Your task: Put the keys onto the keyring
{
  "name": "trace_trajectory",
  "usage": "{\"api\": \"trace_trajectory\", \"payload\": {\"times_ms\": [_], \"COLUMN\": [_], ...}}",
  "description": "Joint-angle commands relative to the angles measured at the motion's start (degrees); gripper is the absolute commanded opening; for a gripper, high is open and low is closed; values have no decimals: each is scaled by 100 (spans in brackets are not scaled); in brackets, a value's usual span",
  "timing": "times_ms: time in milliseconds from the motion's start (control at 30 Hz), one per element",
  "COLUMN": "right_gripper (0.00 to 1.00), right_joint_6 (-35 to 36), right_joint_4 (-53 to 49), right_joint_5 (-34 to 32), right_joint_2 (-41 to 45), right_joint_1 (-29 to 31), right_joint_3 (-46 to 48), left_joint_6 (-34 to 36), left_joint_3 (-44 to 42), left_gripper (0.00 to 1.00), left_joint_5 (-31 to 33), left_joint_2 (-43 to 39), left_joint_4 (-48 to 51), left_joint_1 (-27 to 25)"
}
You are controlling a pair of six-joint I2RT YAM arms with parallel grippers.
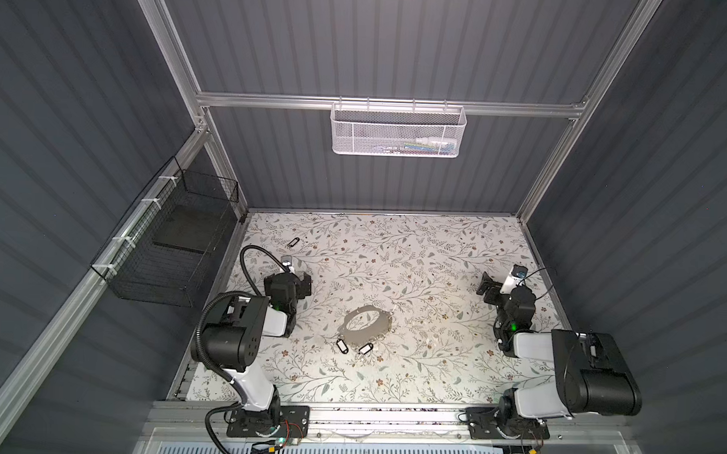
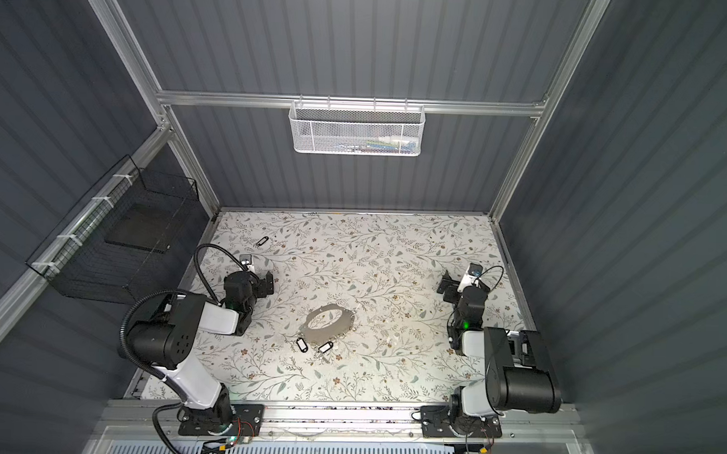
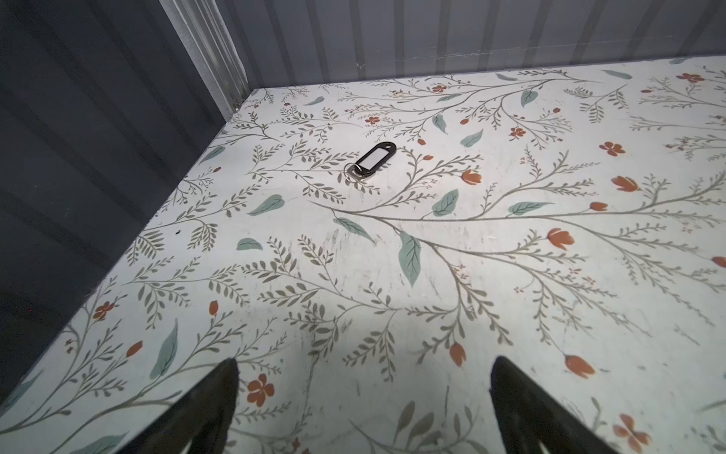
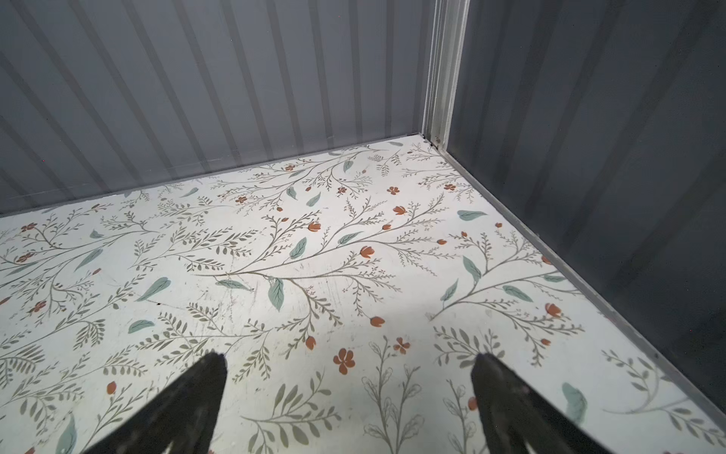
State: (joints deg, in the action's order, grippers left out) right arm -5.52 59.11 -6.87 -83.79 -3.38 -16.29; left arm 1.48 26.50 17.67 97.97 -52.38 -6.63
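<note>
The grey keyring point(image 1: 356, 338) point(image 2: 314, 336) lies flat at mid-table, with small silver rings along its right rim. Two black keys point(image 1: 342, 346) point(image 1: 364, 348) lie at its near edge, also in a top view point(image 2: 302, 345) point(image 2: 323, 348); whether they hang on it I cannot tell. A third key point(image 1: 294, 242) point(image 2: 262, 241) point(image 3: 373, 159) lies alone near the back left corner. My left gripper point(image 1: 303, 284) point(image 2: 266, 285) point(image 3: 363, 363) hovers open and empty, short of that lone key. Over the right side, my right gripper point(image 1: 488, 288) point(image 2: 447, 287) point(image 4: 349, 357) is open and empty.
The floral table point(image 1: 435, 259) is walled by dark ribbed panels on three sides. A white mesh basket point(image 1: 398, 131) hangs on the back rail and a black wire basket point(image 1: 165, 246) on the left wall, both above the table.
</note>
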Motion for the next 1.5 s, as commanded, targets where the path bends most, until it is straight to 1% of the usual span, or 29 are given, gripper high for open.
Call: {"api": "trace_trajectory", "payload": {"times_ms": [0, 1033, 1100, 1200, 1233, 1300, 1333, 1400, 1433, 1467], "right_gripper": [99, 99, 99, 99, 99, 99, 99, 99, 99, 99], "right_joint_6": [33, 31, 34, 7, -8, -4, -18, -19, -101, -472], "right_joint_4": [-25, -49, -49, 99, 40, -453, -807, -1559, -1845, -2221], "right_joint_5": [44, 63, 64, -75, -105, -179, -223, -283, -360, -537], "right_joint_2": [11, 25, 20, 161, 335, 734, 970, 1358, 1529, 1735], "right_joint_1": [12, 14, 13, 19, 21, 21, 30, 55, 81, 87], "right_joint_3": [-93, -102, -98, 16, 71, 6, -87, -339, -458, -596], "left_joint_6": [-27, -29, -51, -63, -85, -144, -243, -1040, -1578, -1982], "left_joint_3": [-21, 2, 56, 56, 87, 361, 580, 1162, 1517, 1849], "left_gripper": [100, 100, 100, 100, 100, 100, 100, 100, 100, 100], "left_joint_5": [-69, -59, -59, 24, 129, 409, 777, 1820, 2092, 2193], "left_joint_2": [36, 11, -33, -60, -107, -385, -605, -1036, -1240, -1408], "left_joint_4": [-130, -90, 87, 52, 167, 854, 1418, 2937, 3791, 4586], "left_joint_1": [31, 39, 39, 39, 39, 26, -14, -117, -119, -119]}}
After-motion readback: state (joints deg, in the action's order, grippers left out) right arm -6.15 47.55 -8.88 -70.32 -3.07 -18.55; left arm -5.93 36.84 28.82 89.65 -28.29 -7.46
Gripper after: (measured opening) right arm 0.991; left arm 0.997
